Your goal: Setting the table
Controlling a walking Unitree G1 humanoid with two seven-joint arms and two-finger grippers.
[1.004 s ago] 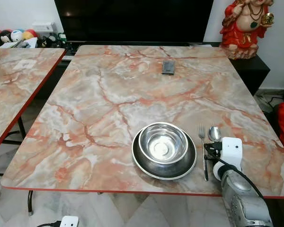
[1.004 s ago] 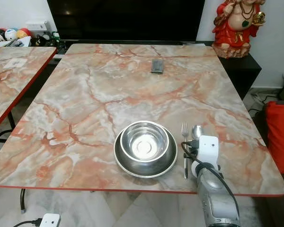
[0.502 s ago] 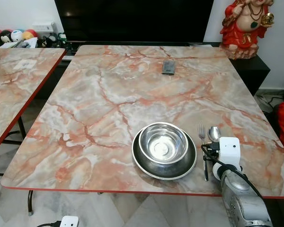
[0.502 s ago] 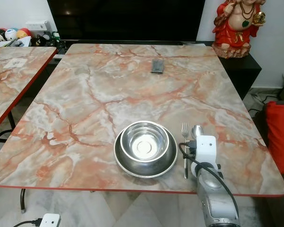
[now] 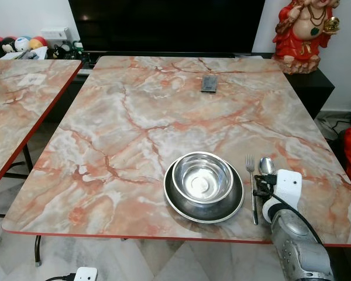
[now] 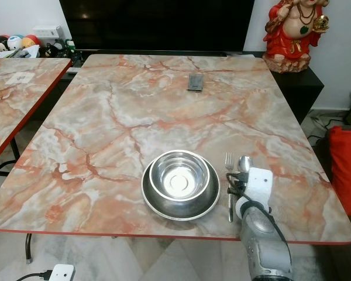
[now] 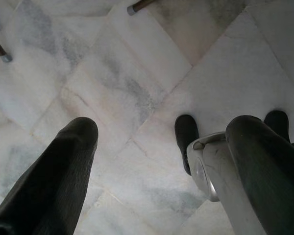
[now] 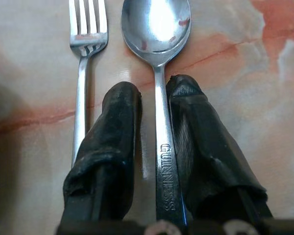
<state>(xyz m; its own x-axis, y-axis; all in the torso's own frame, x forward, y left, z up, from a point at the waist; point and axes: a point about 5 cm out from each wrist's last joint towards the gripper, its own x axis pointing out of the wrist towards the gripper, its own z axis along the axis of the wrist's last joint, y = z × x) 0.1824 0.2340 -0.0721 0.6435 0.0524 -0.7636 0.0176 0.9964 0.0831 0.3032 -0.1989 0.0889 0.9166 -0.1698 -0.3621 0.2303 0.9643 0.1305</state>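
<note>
The marble table (image 5: 134,117) has broad bare top stretching to its far edge, where a small dark object (image 5: 209,83) lies; a second table (image 5: 17,99) stands just beside it on the left; near the front edge a steel bowl (image 5: 202,177) sits inside a steel plate (image 5: 203,202); right of them lie a fork (image 5: 252,181) and a spoon (image 8: 159,58); the right gripper (image 8: 154,90) stands open around the spoon's handle, the spoon flat on the table; the left gripper (image 7: 161,142) hangs spread over floor tiles.
</note>
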